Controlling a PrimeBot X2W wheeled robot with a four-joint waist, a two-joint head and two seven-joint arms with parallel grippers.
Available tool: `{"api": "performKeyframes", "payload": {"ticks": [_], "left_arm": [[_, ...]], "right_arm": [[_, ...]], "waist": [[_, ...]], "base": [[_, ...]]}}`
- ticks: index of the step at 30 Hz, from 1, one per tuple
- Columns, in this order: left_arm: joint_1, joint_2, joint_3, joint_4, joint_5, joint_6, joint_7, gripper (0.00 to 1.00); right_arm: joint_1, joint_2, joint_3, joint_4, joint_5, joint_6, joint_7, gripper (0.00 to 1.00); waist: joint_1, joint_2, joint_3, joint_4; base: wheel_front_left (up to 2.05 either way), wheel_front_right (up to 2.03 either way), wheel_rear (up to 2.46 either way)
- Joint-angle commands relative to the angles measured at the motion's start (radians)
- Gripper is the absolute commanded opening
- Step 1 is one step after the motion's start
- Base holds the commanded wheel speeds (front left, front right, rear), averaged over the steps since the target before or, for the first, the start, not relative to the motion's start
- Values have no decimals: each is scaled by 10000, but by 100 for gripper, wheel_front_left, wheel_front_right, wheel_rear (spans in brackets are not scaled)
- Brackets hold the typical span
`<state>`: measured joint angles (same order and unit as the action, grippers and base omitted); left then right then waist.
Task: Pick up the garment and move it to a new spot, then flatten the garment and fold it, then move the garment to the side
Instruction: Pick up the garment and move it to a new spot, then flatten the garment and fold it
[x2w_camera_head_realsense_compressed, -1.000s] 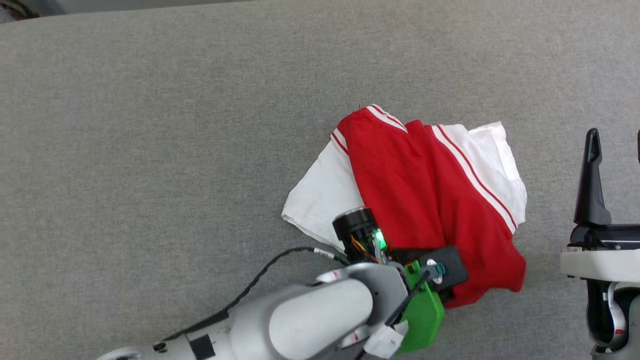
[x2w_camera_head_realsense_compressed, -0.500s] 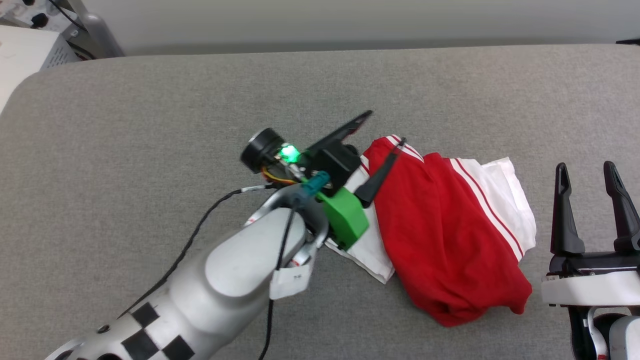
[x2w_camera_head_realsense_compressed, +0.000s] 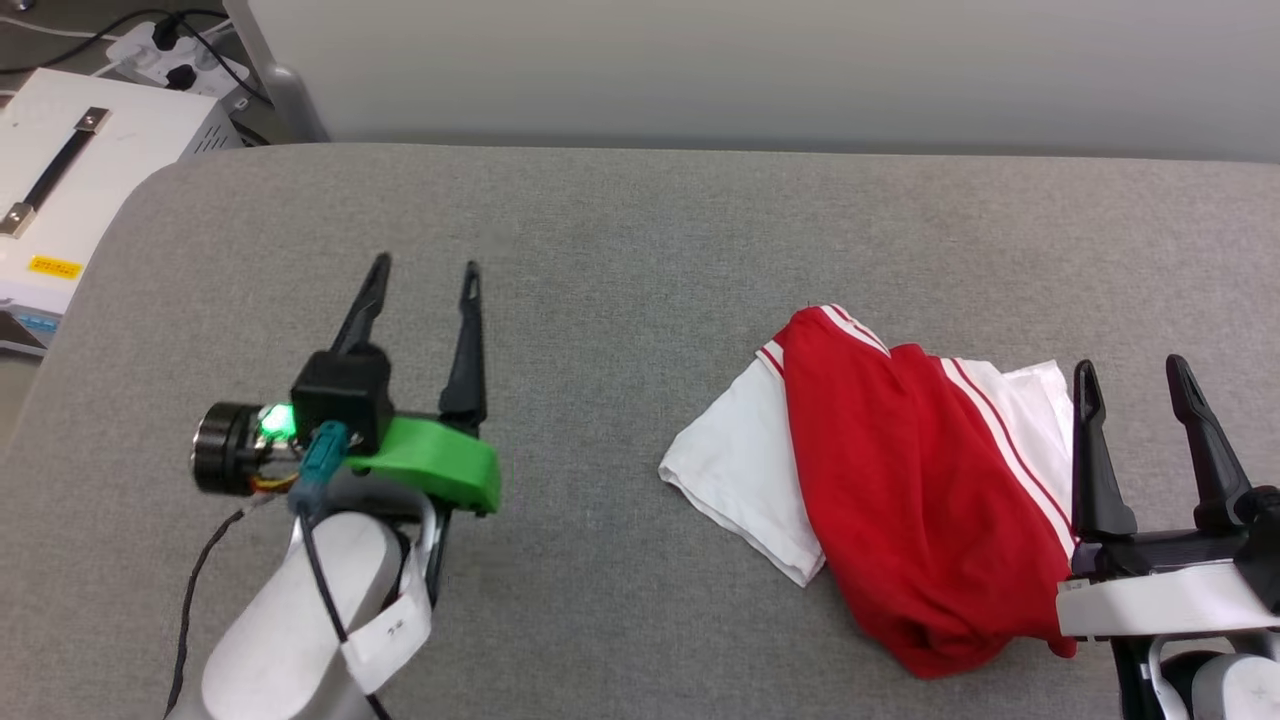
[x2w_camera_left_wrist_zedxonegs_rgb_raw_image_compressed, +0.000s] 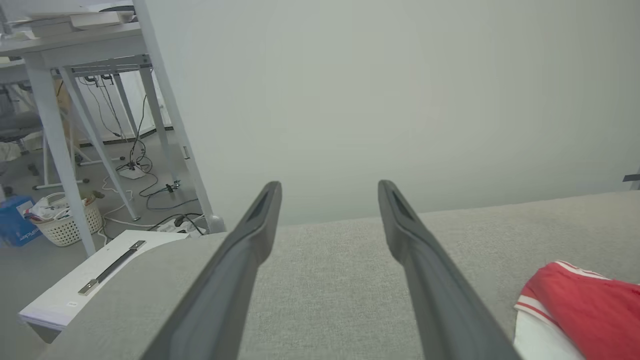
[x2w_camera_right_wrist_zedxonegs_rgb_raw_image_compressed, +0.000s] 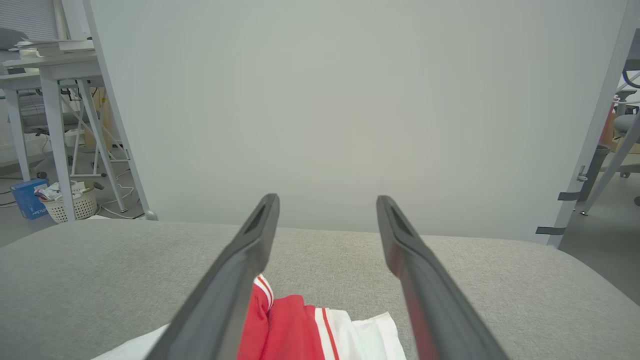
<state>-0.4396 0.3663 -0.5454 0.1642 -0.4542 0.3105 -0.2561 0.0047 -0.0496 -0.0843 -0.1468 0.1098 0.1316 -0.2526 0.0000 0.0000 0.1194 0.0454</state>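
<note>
Lets go of the shirt (x2w_camera_head_realsense_compressed: 900, 480) and leaves it crumpled on the right half of the grey cushion (x2w_camera_head_realsense_compressed: 620, 230). Draws the left claw (x2w_camera_head_realsense_compressed: 425, 265) well clear to the left, fingers wide, empty. Holds the right claw (x2w_camera_head_realsense_compressed: 1128, 365) at the shirt's right edge, equally wide, gripping nothing. Looks like the final move to the side is done. Buries any print in the folds; hides the shirt's right corner behind the right claw.
</note>
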Motion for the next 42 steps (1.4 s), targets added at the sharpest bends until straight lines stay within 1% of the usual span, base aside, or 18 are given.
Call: {"api": "performKeyframes", "payload": {"ticks": [1, 3, 6, 9, 16, 24, 30, 36, 40, 42], "left_arm": [[478, -15, 355, -208, 223, 87, -55, 100], [1102, -108, 923, -507, 475, 60, -55, 100], [1943, -323, 1665, -813, 825, -114, -55, 100], [2721, -639, 2233, -1031, 1214, -446, -56, 100], [3850, -1473, 3033, -1103, 1997, -1302, -56, 100], [4422, -2183, 3573, -865, 2653, -2036, -56, 100], [4565, -2492, 3937, -705, 2980, -2429, -56, 100], [4545, -2641, 4231, -536, 3251, -2756, -57, 100], [4148, -2584, 4446, -587, 3420, -3056, -57, 100], [3689, -2473, 4550, -596, 3412, -3330, -57, 100]], "right_arm": [[178, -7, 38, 53, 6, -9, -92, 100], [226, -7, 84, 102, 75, -9, -92, 100], [307, -7, 164, 191, 154, -9, -92, 100], [401, -7, 231, 310, 224, -9, -92, 100], [703, -7, 278, 561, 404, -9, -92, 100], [1075, -7, 309, 841, 518, -9, -92, 100], [1189, -7, 315, 957, 536, -9, -92, 100], [1142, -7, 343, 1025, 552, -9, -92, 100], [1027, -7, 357, 992, 563, -9, -92, 100], [919, -7, 367, 965, 546, -9, -92, 100]], "waist": [[0, 0, -94, 65], [0, 0, -152, 80], [0, 0, -250, 74], [0, 0, -362, 58], [0, 0, -601, 25], [0, 0, -775, 3], [0, 0, -796, 18], [0, 0, -802, -17], [0, 0, -708, -84], [0, 0, -596, -116]], "base": [[0, 0, 0], [0, 0, 0], [0, 0, 0], [0, 0, 0], [0, 0, 0], [0, 0, 0], [0, 0, 0], [0, 0, 0], [0, 0, 0], [0, 0, 0]]}}
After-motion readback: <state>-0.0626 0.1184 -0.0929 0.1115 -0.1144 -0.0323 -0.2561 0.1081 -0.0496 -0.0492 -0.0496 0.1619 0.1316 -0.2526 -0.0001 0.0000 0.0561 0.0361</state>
